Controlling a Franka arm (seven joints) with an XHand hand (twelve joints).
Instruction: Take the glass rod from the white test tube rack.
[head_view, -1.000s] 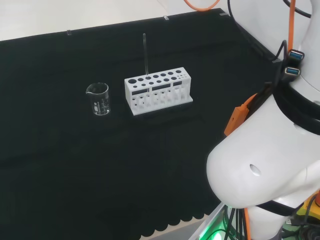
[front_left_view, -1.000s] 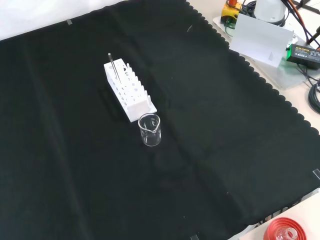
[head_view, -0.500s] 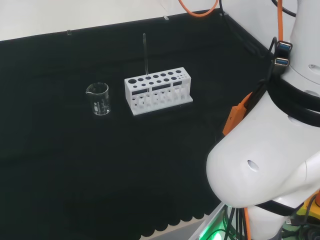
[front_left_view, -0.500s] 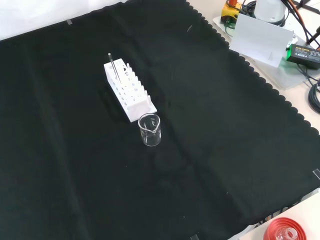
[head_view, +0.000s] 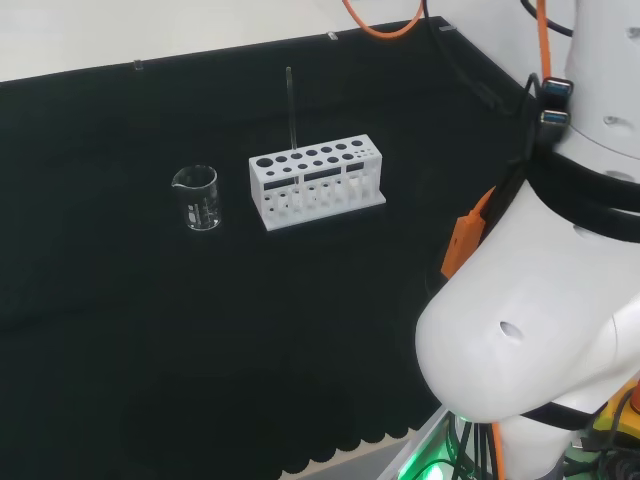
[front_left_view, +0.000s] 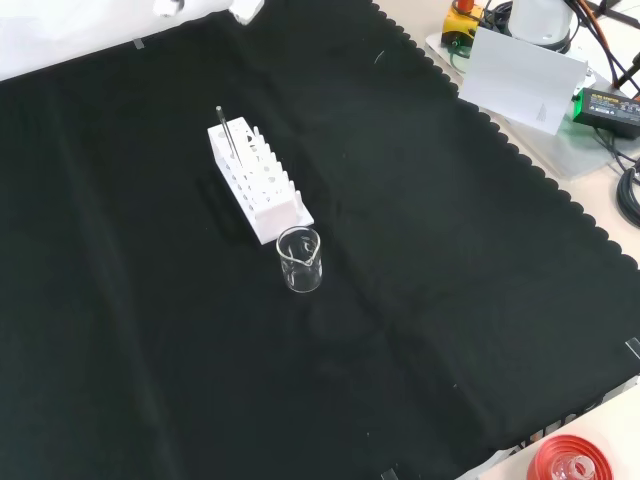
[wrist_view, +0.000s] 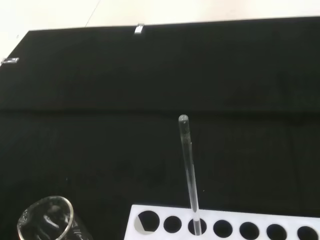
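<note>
Glass rod (head_view: 290, 105): stands upright in the white test tube rack (head_view: 316, 181), in a hole of the back row near the rack's left end in the head view. The wrist view (wrist_view: 189, 172) shows its rounded top and the very hole it sits in, third along the visible row.
Rack: on the black cloth (head_view: 150, 330). In the head view it lies broadside with its rows of holes running left to right; in the front view (front_left_view: 258, 184) it runs away from the camera, the rod (front_left_view: 229, 133) at its far end.
Beaker (head_view: 197, 196): clear glass, upright, just left of the rack in the head view and apart from it. In the front view (front_left_view: 300, 259) it stands right before the rack's near end. The wrist view (wrist_view: 47, 220) looks down on its rim; whether it holds anything cannot be told.
Hand (front_left_view: 246, 9): small white parts at the top edge of the front view, well apart from the rack. Whether its fingers are spread or curled cannot be told.
Arm (head_view: 540, 310): big white links with orange cable at the right of the head view.
Red ribbed ring (front_left_view: 572, 461): at the bottom right corner of the front view, off the cloth.
</note>
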